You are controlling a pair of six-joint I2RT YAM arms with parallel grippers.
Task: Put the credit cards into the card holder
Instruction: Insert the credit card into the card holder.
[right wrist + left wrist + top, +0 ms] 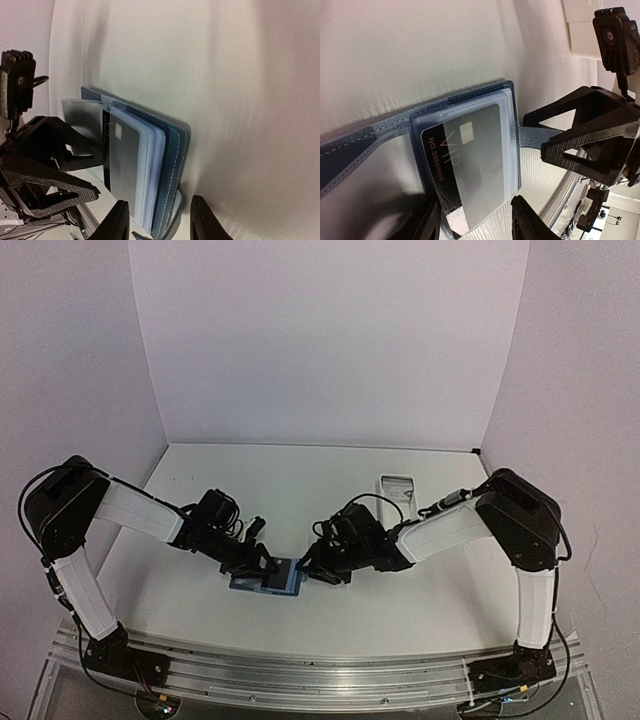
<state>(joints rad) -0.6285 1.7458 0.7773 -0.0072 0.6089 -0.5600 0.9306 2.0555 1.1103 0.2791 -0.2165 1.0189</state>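
— State of the left gripper [475,202]?
— Parted partway, astride the credit card [470,160] sleeved in the open card holder [268,576]; clamping nothing.
— And the right gripper [159,200]?
— Parted too, straddling the card holder's stitched edge. Lying flat on the table [300,480], between both.
— Farther back?
— Just a white tray [397,486], well apart.

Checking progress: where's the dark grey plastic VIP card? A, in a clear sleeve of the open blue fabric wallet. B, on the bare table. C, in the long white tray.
A: the left wrist view shows the dark grey VIP card under a clear sleeve of the blue wallet, one end sticking out.
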